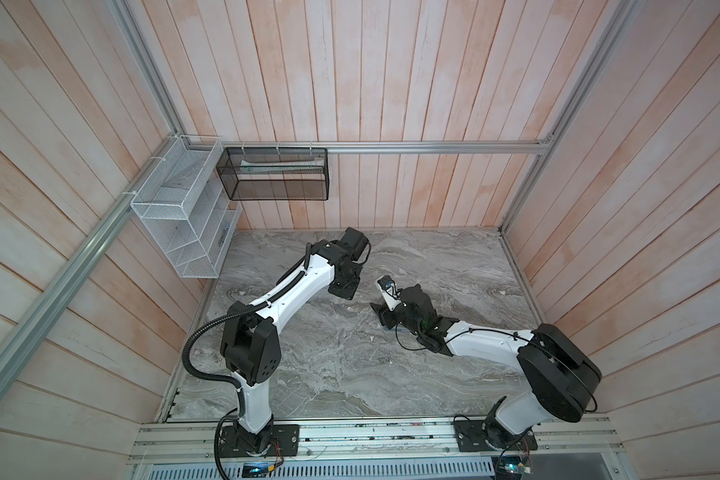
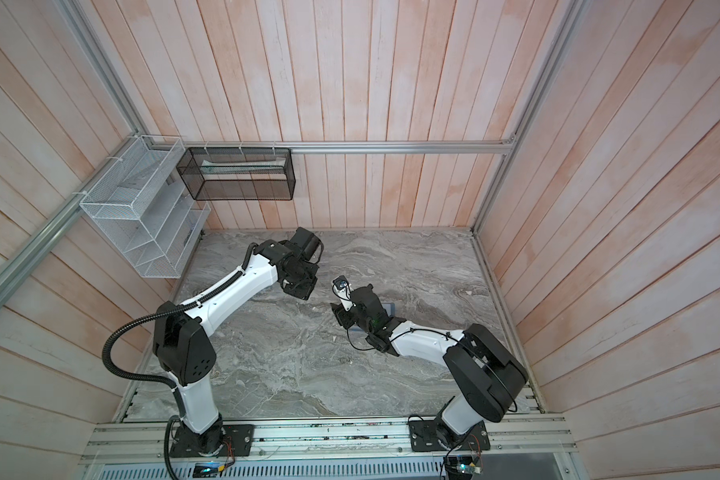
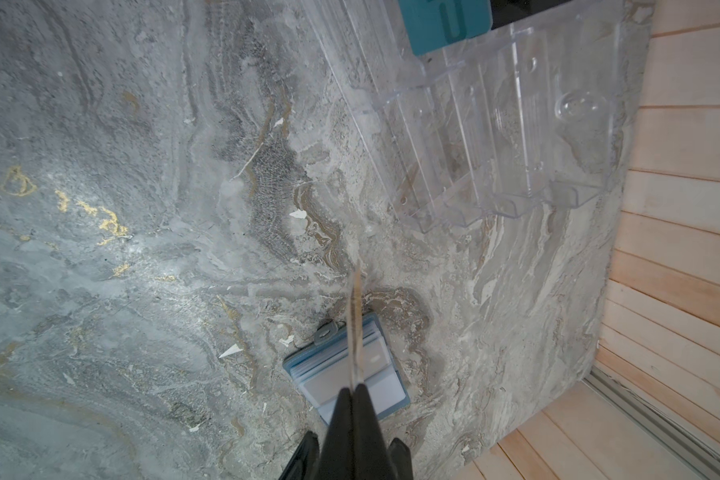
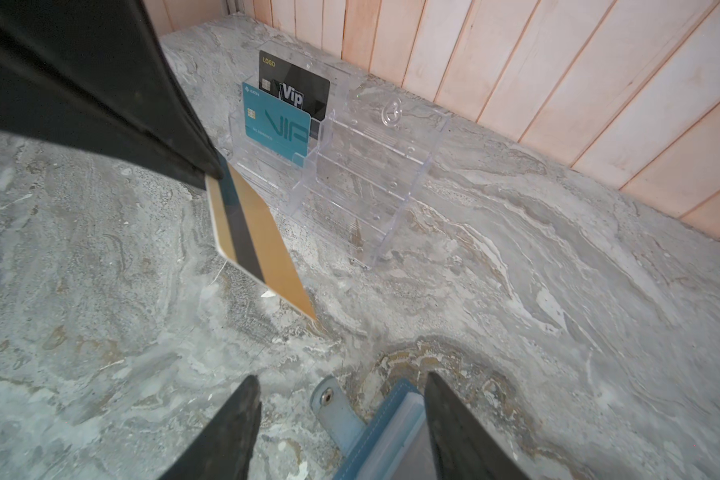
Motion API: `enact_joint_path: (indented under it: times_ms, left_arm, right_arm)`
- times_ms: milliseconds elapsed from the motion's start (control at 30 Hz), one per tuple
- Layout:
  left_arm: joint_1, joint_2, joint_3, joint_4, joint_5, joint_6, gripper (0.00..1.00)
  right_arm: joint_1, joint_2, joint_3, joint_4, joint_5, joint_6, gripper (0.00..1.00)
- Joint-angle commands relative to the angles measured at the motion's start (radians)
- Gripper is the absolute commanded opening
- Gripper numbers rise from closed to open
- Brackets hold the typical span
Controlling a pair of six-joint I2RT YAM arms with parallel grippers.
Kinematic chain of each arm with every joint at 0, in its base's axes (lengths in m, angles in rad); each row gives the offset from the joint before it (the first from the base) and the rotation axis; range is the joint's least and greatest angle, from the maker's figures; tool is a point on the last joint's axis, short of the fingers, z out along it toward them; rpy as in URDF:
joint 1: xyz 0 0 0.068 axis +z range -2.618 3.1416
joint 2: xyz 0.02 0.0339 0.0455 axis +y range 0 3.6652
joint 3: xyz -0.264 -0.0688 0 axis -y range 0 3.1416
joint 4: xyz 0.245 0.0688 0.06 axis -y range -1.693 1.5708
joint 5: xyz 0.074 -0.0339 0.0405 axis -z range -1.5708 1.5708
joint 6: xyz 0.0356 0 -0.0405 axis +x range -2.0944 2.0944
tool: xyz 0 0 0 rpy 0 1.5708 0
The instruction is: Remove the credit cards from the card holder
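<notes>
The card holder lies open on the marble table, its grey-blue sleeves showing and its snap tab pointing outward. A gold-yellow credit card with a black stripe hangs in the air above it, seen edge-on in the left wrist view. My left gripper is shut on that card's end. My right gripper is well above the holder with its jaws apart, one either side of the tab corner. A teal credit card stands in the clear rack. In a top view both grippers are mid-table.
The clear acrylic slotted rack stands near the back wall and also holds a black "Vip" card. A white wire basket and a black mesh basket hang on the walls at back left. Wooden walls close in the table.
</notes>
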Motion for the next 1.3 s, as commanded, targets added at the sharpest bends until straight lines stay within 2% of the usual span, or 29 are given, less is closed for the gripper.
enact_joint_path:
  times_ms: [0, 467, 800, 1267]
  left_arm:
    - [0.005, 0.024, 0.024, -0.070, 0.005, 0.000, 0.00]
    - [0.020, 0.051, 0.024, -0.057, 0.053, 0.037, 0.00]
    - [0.037, 0.064, 0.036, -0.043, 0.065, 0.071, 0.00]
    - [0.037, 0.099, 0.072, -0.057, 0.073, 0.122, 0.00]
  right_arm:
    - [0.015, 0.018, 0.040, 0.073, -0.029, -0.047, 0.61]
    - [0.018, 0.084, 0.070, 0.148, -0.139, -0.058, 0.52]
    - [0.018, 0.118, 0.082, 0.156, -0.183, -0.062, 0.33]
    - [0.018, 0.128, 0.088, 0.160, -0.194, -0.080, 0.25]
